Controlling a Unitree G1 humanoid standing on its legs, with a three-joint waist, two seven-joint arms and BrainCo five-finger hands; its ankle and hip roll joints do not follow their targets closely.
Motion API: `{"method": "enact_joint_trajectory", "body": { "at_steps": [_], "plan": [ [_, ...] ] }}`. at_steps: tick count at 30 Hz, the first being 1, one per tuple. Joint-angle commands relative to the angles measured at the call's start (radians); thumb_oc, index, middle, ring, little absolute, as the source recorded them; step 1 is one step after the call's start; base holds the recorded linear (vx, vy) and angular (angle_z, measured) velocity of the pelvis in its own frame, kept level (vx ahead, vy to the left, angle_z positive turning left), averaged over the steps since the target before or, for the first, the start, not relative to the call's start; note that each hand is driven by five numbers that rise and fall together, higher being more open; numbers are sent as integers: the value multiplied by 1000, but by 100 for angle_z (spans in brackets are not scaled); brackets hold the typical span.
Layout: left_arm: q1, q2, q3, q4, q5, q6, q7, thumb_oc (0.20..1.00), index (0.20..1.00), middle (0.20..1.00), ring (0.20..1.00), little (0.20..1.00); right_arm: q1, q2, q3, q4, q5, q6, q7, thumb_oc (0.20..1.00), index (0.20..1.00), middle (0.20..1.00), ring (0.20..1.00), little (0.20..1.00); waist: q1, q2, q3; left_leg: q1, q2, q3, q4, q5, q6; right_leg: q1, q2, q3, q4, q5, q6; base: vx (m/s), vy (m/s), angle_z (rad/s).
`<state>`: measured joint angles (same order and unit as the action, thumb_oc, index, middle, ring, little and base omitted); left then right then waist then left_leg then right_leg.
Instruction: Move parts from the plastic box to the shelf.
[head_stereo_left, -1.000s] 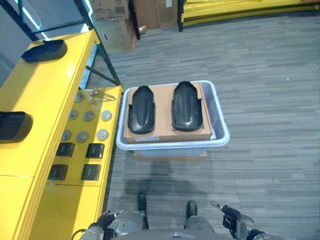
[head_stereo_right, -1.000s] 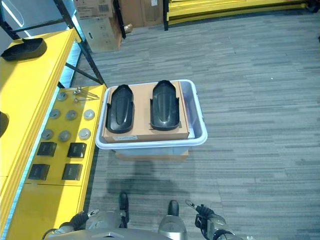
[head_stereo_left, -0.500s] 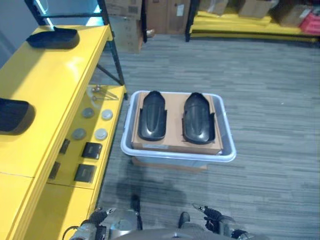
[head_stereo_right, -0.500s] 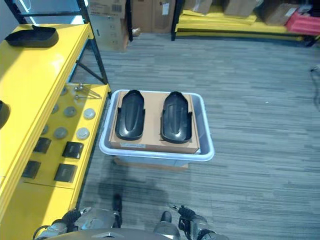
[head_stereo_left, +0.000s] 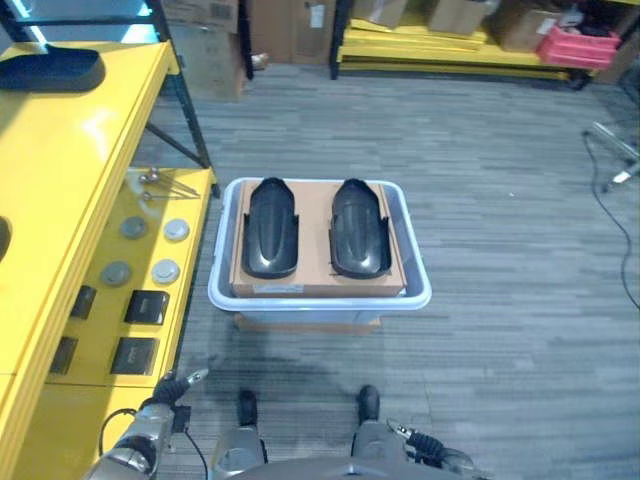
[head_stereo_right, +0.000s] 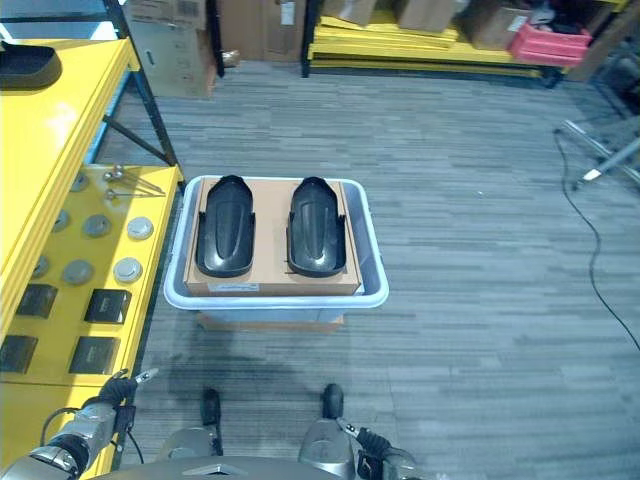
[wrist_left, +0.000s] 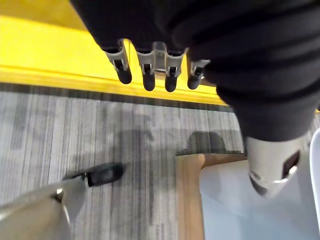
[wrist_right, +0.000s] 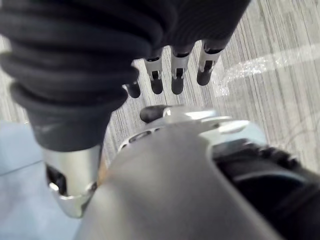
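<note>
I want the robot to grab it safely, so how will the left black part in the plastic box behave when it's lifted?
The left black part looks like a moulded shell, so probably stiff and light. Its glossy, curved top may slip under the fingers. It lies loose on cardboard beside the right black part, so a push would likely slide it.

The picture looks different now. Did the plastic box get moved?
No. The plastic box still sits against the yellow shelf's lower edge; only the camera shifted.
</note>
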<state>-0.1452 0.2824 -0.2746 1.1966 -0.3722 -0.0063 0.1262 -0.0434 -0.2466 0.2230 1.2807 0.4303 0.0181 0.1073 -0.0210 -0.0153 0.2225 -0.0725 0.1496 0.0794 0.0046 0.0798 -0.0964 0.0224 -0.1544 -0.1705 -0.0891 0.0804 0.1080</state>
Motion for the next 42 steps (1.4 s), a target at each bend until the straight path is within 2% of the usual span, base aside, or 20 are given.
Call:
{"method": "enact_joint_trajectory", "body": {
  "at_steps": [1,4,6,9,11,13,14,16,18,20,22,25,27,29,33,36,39,40,42],
  "plan": [
    [-7,-65,-45,39,70,1,-23,1000,1000,1000,1000,1000,-53,-68,-46,2,32,4,-30,1000,1000,1000,1000,1000,22,38,18,-14,33,-3,30,-3,12,1,3,-19,93,-86,-13,18,-25,22],
    [18,-84,-54,47,99,-5,-22,1000,1000,1000,1000,1000,-55,-77,-55,-15,-9,-24,-50,1000,1000,1000,1000,1000,36,46,22,-20,14,-19,-10,13,3,12,8,-24,84,-94,-14,32,52,17],
    [30,-77,-70,47,197,-9,-22,1000,1000,1000,1000,1000,-72,-89,-60,-19,34,-66,-76,1000,1000,1000,1000,1000,49,43,20,-2,9,-29,-10,2,2,8,-6,-32,77,-83,-9,21,71,11],
    [53,-50,-88,52,197,-33,0,1000,1000,1000,1000,1000,-82,-113,-79,-63,171,-177,-59,1000,1000,1000,1000,1000,61,33,9,20,-4,-44,-8,-16,6,20,-17,-40,54,-63,4,100,63,-13],
    [59,-16,-69,46,167,-18,6,1000,1000,1000,1000,1000,-75,-126,-96,-128,173,-289,-103,1000,1000,1000,1000,1000,56,27,-4,49,-10,-35,-29,-22,11,31,-22,-40,32,-45,16,147,84,10],
    [62,1,-58,42,154,-9,11,1000,1000,1000,1000,1000,-72,-136,-100,-179,162,-334,-135,1000,1000,1000,1000,1000,53,24,-12,64,-11,-31,-44,-23,13,34,-22,-38,27,-39,23,123,60,6],
    [67,15,-47,34,151,-7,12,1000,1000,1000,1000,1000,-66,-154,-107,-263,112,-392,-196,1000,1000,1000,1000,1000,48,21,-19,79,-14,-29,-64,-25,17,34,-23,-37,25,-38,28,115,51,2],
    [69,20,-43,28,153,-7,10,1000,1000,1000,1000,1000,-65,-170,-111,-317,85,-409,-233,1000,1000,1000,1000,1000,45,20,-22,82,-15,-27,-70,-27,18,34,-24,-37,26,-39,29,96,48,1],
    [78,26,-31,7,137,-9,5,1000,1000,1000,1000,1000,-71,-233,-125,-510,-24,-476,-406,1000,1000,1000,1000,1000,31,15,-25,83,-16,-13,-81,-30,19,29,-25,-36,26,-40,33,96,69,-2],
    [81,31,-21,-12,124,-5,-8,1000,1000,1000,1000,1000,-85,-280,-155,-628,-53,-448,-466,1000,1000,1000,1000,1000,22,15,-18,75,-20,-10,-84,-30,22,17,-17,-26,39,-50,29,47,91,-3],
    [58,26,-27,-24,89,2,-19,1000,1000,1000,1000,1000,-153,-348,-184,-691,-51,-404,-475,1000,1000,1000,1000,1000,21,16,6,54,-24,-15,-82,-27,25,-8,-8,-16,57,-62,21,15,128,-4],
    [30,10,-41,-21,71,14,-30,1000,1000,1000,1000,1000,-261,-397,-155,-698,-86,-312,-476,1000,1000,1000,1000,1000,33,13,37,31,-26,-27,-76,-27,25,-29,-7,-11,67,-67,15,4,63,-7],
    [25,4,-49,-19,90,13,-33,1000,1000,1000,1000,1000,-292,-411,-142,-692,-83,-286,-482,1000,1000,1000,1000,1000,40,10,46,24,-26,-31,-74,-26,25,-34,-9,-13,67,-65,15,1,7,-3],
    [3,-6,-90,-8,128,-11,-27,1000,1000,1000,1000,1000,-416,-460,-97,-630,-62,-232,-508,1000,1000,1000,1000,1000,64,1,84,-12,-28,-49,-56,-25,25,-57,-17,-15,73,-60,14,-18,-6,0],
    [-35,-2,-114,-4,15,-16,-21,1000,1000,1000,1000,1000,-586,-527,-40,-517,-38,-178,-497,1000,1000,1000,1000,1000,96,8,135,-63,-39,-68,-37,-19,25,-86,-31,-23,88,-61,15,-53,20,13],
    [-49,5,-121,-3,19,-18,-32,1000,1000,1000,1000,1000,-674,-552,3,-446,-36,-117,-509,1000,1000,1000,1000,1000,114,18,163,-84,-52,-82,-36,-15,24,-105,-44,-30,106,-63,20,-9,31,19],
    [-54,13,-135,0,10,-30,-36,1000,1000,1000,1000,1000,-719,-567,31,-382,-15,-93,-522,1000,1000,1000,1000,1000,125,27,179,-99,-60,-91,-32,-16,25,-122,-57,-34,125,-67,22,2,40,26],
    [-61,22,-137,2,-5,-43,-46,1000,1000,1000,1000,1000,-757,-578,52,-333,4,-52,-494,1000,1000,1000,1000,1000,131,36,191,-112,-68,-94,-23,-18,26,-139,-67,-36,138,-68,23,-4,80,28],
    [-69,26,-140,-1,-23,-45,-53,1000,1000,1000,1000,1000,-779,-575,67,-292,1,-26,-454,1000,1000,1000,1000,1000,134,44,203,-122,-76,-96,-11,-23,27,-148,-76,-36,145,-67,23,0,83,13]
  ]
}}
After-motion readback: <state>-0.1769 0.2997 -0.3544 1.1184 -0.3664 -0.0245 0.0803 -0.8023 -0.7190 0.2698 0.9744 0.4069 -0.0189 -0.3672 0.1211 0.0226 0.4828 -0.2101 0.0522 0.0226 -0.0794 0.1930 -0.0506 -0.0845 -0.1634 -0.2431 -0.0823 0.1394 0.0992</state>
